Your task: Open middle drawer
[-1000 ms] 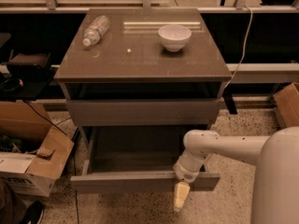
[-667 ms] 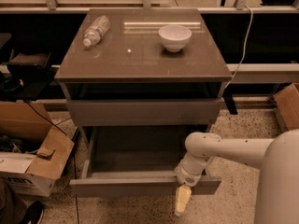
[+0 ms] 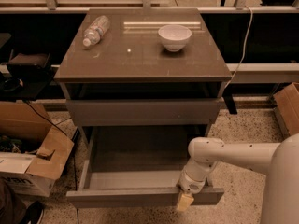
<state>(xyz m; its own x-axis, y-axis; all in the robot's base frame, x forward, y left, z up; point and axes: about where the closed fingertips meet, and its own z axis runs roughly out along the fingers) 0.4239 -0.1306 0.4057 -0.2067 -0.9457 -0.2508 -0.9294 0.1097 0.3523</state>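
The middle drawer is pulled far out of the grey-brown cabinet, showing its shallow grey box interior. Its plain handleless front panel faces the camera at the bottom of the view. My gripper is at the right part of that front panel, reaching down over its top edge, with the white arm coming in from the right. The uppermost drawer front stands just above, slightly out from the cabinet. The lowest drawer is hidden under the open one.
On the cabinet top lie a plastic water bottle at the back left and a white bowl at the back right. Open cardboard boxes stand on the floor to the left, another box to the right. A cable hangs at the right.
The middle drawer has come further out toward the camera, and my gripper has moved with its front panel. The bottle and bowl have not moved.
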